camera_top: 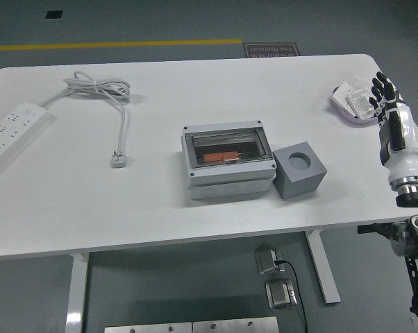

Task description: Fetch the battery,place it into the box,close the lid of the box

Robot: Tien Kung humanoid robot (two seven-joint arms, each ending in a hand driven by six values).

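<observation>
My right hand [393, 111] hung over the table's right edge, near the far right corner, fingers straight and loosely spread, holding nothing. Its fingertips [382, 82] reached just beside a small light purple tray [353, 103] with packets in it; I could not tell whether they touched. What the packets were was too small to make out. My left arm was out of sight. At the middle of the white table [195, 83] sat the grey box [228, 162], an orange battery [221, 157] visible inside it. A grey cube [299, 171] stood against its right side. A white power strip [12, 132] and cord [101, 94] lay toward the far left corner. The floor was grey, with a yellow line [115, 45] beyond.
</observation>
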